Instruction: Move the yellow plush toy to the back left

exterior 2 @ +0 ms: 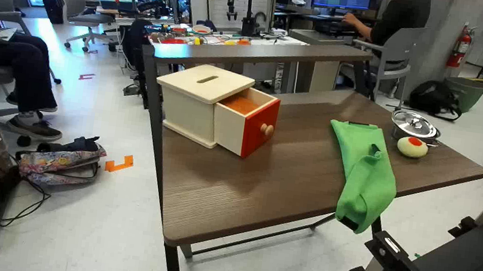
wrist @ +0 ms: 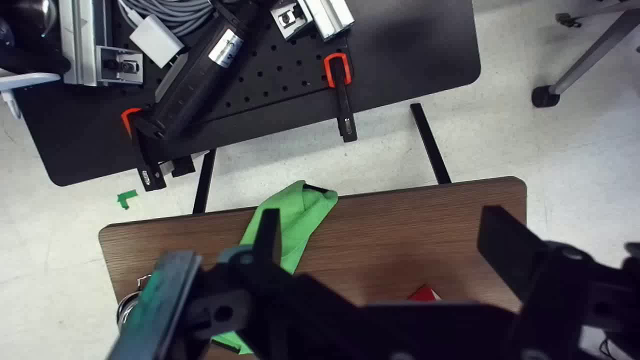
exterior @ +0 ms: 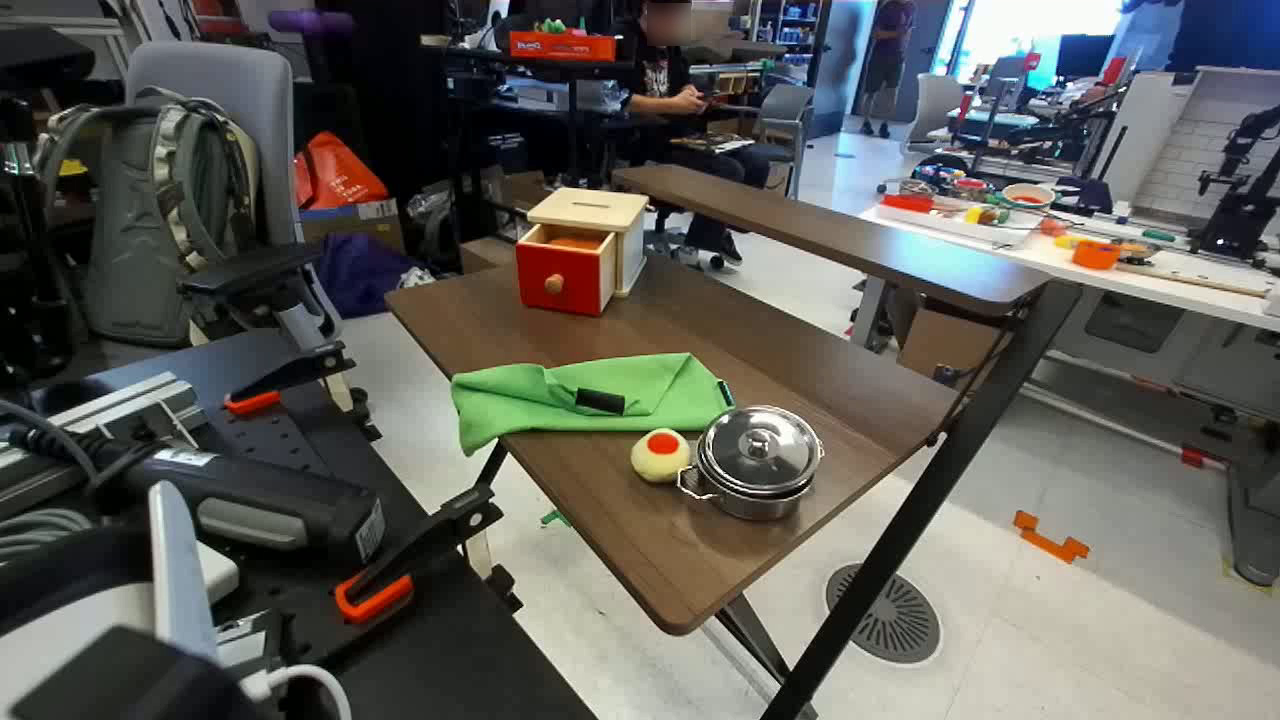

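The yellow plush toy (exterior: 652, 466) is small, round and pale yellow with a red-orange spot on top. It rests on the brown table (exterior: 600, 520) beside the steel pot, in front of a green cloth. It also shows in an exterior view (exterior 2: 411, 149) near one end of the table. The toy does not show in the wrist view. My gripper (wrist: 382, 212) is wide open and empty, high above the table near the box with the red drawer. It is away from the toy and appears in neither exterior view.
A lidded steel pot (exterior: 757, 465) touches or nearly touches the toy. The green cloth (exterior: 650, 390) hangs over one table edge. A wooden box (exterior 2: 193, 115) with its red drawer (exterior 2: 257, 130) pulled out stands farther along. A raised shelf (exterior: 830, 235) runs along one side.
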Motion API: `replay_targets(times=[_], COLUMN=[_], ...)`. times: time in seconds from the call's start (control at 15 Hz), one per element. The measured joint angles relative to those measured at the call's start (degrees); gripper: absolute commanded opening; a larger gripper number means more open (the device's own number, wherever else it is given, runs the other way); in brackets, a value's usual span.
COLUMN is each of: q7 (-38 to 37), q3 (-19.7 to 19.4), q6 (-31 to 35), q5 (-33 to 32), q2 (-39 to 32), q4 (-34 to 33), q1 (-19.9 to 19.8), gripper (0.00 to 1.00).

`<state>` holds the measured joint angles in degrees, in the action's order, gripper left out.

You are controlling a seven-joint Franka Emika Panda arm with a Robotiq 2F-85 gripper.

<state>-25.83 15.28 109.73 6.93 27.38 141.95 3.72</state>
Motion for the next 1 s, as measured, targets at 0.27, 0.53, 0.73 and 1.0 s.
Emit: replay_targets(times=[0.27,0.53,0.73,1.0], q7=[-0.2,-1.9,-3.3,-3.7], q3=[-0.2,-1.8,-3.7,-7.7], q6=[0.6,8.4,18.6,31.5], q5=[-0.4,-2.2,-3.7,-3.4], q2=[-0.3,-4.5,-11.5,-24.1], q4=[0.4,2.3,3.9,3.3], q1=[-0.2,-2.7,-5.4,-6.7], gripper=[1.00,1.00,1.00,1.00])
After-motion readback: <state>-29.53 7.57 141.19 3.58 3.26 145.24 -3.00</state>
